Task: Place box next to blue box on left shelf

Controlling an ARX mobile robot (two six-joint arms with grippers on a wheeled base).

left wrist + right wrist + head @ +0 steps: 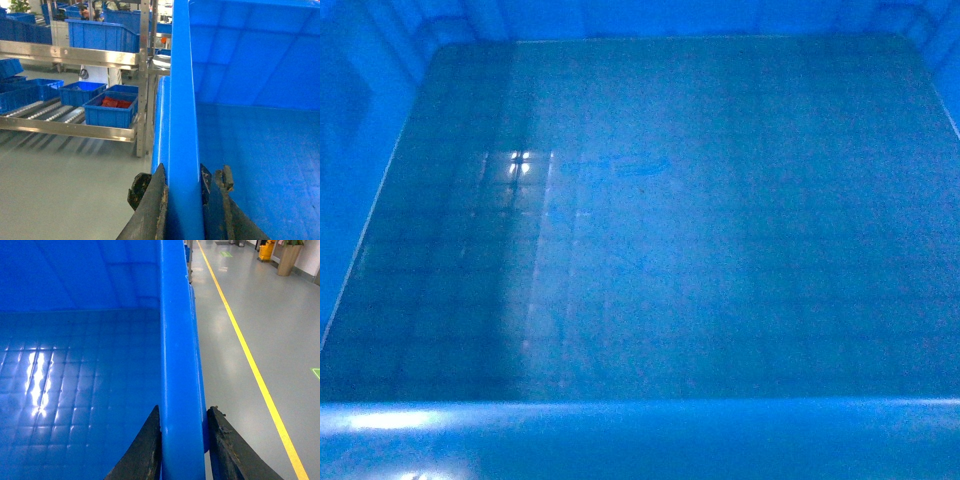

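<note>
Carrying the box (pixel 650 250) level matters now: the left hand (pixel 182 200) and right hand (pixel 182 440) each pinch a side rim, so both should move together toward the shelf (pixel 70 112) off to the box's left. Bright blue plastic, grid-patterned floor, nothing inside.

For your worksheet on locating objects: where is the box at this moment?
The box fills the head view, clamped by its side rims between the left tool and right tool, off the shelf at its left.
</note>
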